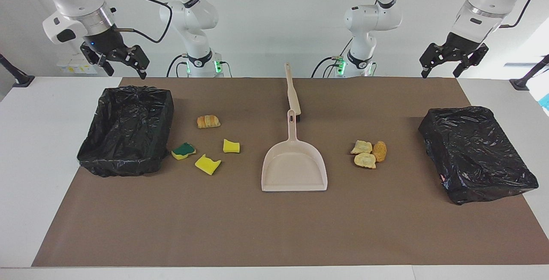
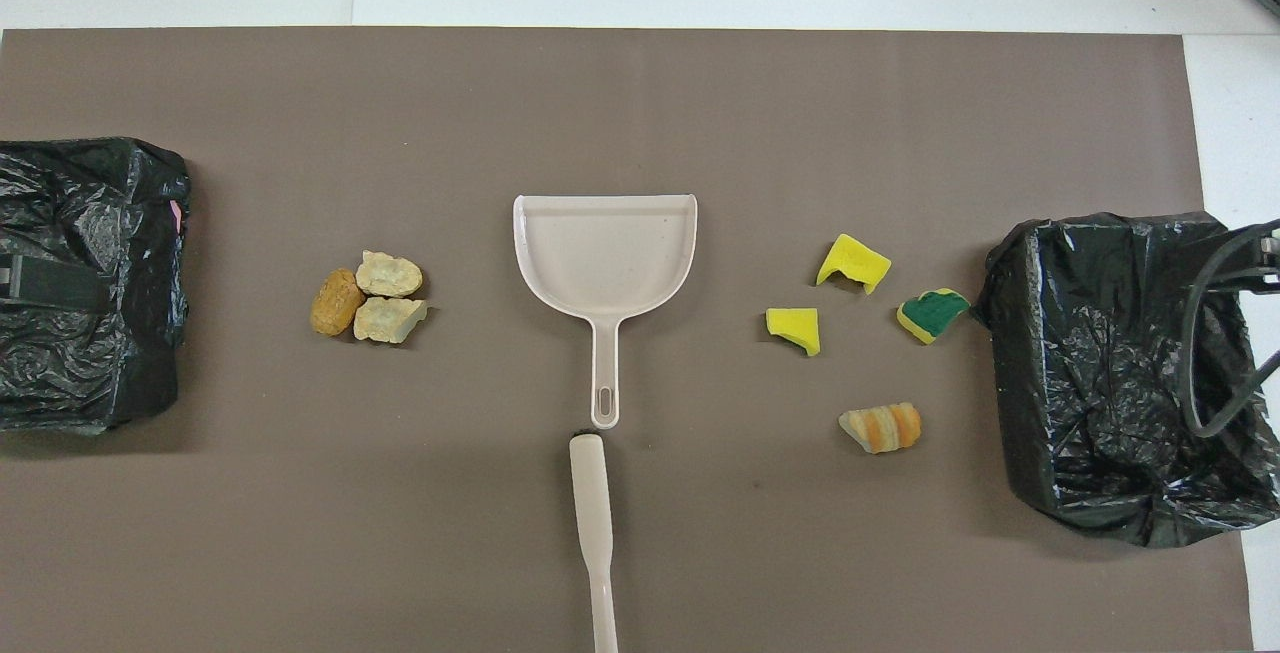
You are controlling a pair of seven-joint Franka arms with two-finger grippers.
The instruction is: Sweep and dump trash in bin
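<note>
Facing view shows the trash in two groups either side of the dustpan [image 1: 294,164]: three bread chunks [image 1: 369,153] toward the left arm's end, three sponge pieces [image 1: 208,153] and a pastry [image 1: 208,121] beside the open bin [image 1: 128,130]. All look light and soft, likely to skid when brushed. Left gripper [image 1: 450,63] and right gripper [image 1: 122,63] hang spread and empty; the brush [image 1: 292,93] is best taken by its stiff handle

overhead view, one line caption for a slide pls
Dustpan and hand brush mid-mat, untouched, between two trash clusters and two black-lined bins.
</note>
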